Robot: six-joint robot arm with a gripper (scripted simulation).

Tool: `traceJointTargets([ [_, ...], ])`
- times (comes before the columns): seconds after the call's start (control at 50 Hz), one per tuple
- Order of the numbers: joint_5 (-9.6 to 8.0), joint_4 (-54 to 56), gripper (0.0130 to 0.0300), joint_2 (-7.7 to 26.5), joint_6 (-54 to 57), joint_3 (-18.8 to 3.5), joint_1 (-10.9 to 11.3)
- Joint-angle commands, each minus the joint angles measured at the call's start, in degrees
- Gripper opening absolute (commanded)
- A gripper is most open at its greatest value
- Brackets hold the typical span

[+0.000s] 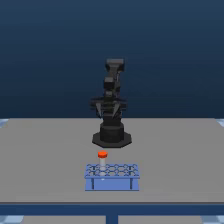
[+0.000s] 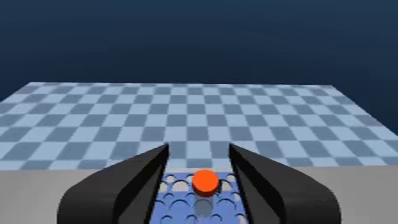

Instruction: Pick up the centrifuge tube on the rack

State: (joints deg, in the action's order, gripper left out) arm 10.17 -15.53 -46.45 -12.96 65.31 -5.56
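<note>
We note gripper [image 2: 200, 187] fingers [image 2: 124, 185] spread, well above and behind the centrifuge tube [image 2: 205, 182] without contact; rack [image 1: 111, 177] near the table's [image 1: 45, 160] front edge, bare surface around.

One robot arm [image 1: 111, 102] is standing on one grey table [image 1: 45, 160] in the exterior view. One blue rack [image 1: 111, 176] is sitting on that table, and it is showing two dark marks on its front face. One centrifuge tube [image 1: 102, 159] is standing in the rack, and it is wearing one orange-red cap. One gripper [image 2: 202, 175] is showing in the wrist view, and it is presenting two dark fingers [image 2: 133, 182]. The round holes on the rack's top are showing too small and blurred to be counted.
</note>
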Motion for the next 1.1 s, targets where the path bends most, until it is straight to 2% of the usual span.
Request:
traceJointTargets([
  [0.02,0.25,-4.1,0.0300,2.0,-4.6,-0.6,-0.8],
  [0.1,0.33,-6.1,0.0300,3.2,-6.5,-1.0,-1.1],
  [0.16,0.48,-10.3,0.0300,5.9,-10.5,-1.9,-1.6],
  [0.2,0.48,-10.3,0.0300,5.9,-10.5,-1.9,-1.6],
  [0.26,0.56,-14.9,0.0300,9.1,-14.6,-3.1,-2.2],
  [0.3,0.56,-14.9,0.0300,9.1,-14.6,-3.1,-2.2],
  [0.36,0.52,-19.5,0.0300,12.3,-18.8,-4.5,-2.7],
  [0.4,0.52,-19.5,0.0300,12.3,-18.8,-4.5,-2.7],
  [0.46,0.38,-23.8,0.0300,15.3,-22.7,-5.8,-3.0],
  [0.5,0.38,-23.8,0.0300,15.3,-22.7,-5.8,-3.0],
  [0.56,0.17,-27.7,0.0300,18.1,-26.4,-7.2,-3.3],
  [0.6,0.17,-27.7,0.0300,18.1,-26.4,-7.2,-3.3],
  [0.66,-0.06,-31.7,0.0300,20.4,-30.0,-8.4,-3.6],
  [0.86,-0.46,-39.0,0.0300,23.7,-37.0,-10.4,-3.8],
  [1.1,-0.75,-44.7,0.0300,26.0,-42.4,-11.8,-4.0],
])
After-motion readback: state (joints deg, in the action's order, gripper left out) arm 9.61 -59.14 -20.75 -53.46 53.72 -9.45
